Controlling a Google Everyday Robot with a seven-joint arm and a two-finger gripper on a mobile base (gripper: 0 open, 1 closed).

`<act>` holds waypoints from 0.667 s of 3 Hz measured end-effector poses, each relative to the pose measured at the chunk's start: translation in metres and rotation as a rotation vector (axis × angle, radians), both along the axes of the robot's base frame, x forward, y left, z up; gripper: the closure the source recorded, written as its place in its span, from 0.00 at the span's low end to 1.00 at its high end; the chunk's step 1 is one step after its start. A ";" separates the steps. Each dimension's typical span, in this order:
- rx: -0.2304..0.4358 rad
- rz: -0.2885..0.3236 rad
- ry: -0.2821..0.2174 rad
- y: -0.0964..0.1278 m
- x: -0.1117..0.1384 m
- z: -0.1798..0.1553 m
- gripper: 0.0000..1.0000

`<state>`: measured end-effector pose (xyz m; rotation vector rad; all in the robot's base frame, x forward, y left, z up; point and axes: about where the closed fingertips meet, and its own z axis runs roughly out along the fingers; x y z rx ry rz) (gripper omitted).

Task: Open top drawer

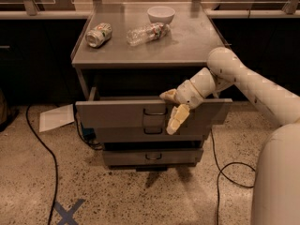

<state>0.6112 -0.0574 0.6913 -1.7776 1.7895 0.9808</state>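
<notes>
**Top drawer drawn well out, release judged to be next**

The top drawer point(117, 115) is seen standing well forward of the cabinet, with a dark gap shown behind its front and under the bench point(187, 43). Its front overhangs the middle drawer point(122, 135) and the bottom drawer point(126, 157). The gripper point(167, 113) is placed at the drawer's front, just right of the small wire handle point(154, 111). Its fingers point(178, 118) are held apart: one is laid over the top edge towards the tray, the other hangs down the front face. No object is clamped between them.

The opening step is judged to be nearly or fully done. If more travel is wanted, a short straight pull towards the robot's base would be called for, kept level so that the drawer is not skewed. Otherwise the fingers would need to be lifted clear of the top edge before the arm point(243, 78) is drawn back.

The rim of the drawer front and the overhanging bench edge are the edges to be minded, since little room is left between them. Open floor is available in front of the cabinet, although a cable point(220, 172) lies to the right and another cable point(44, 149) to the left. The can point(98, 34), the bottle point(147, 32) and the bowl point(161, 14) are set on the bench, well apart from the gripper
</notes>
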 end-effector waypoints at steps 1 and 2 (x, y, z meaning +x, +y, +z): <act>0.046 -0.026 0.031 -0.005 -0.035 0.010 0.00; 0.046 -0.026 0.031 -0.005 -0.035 0.014 0.00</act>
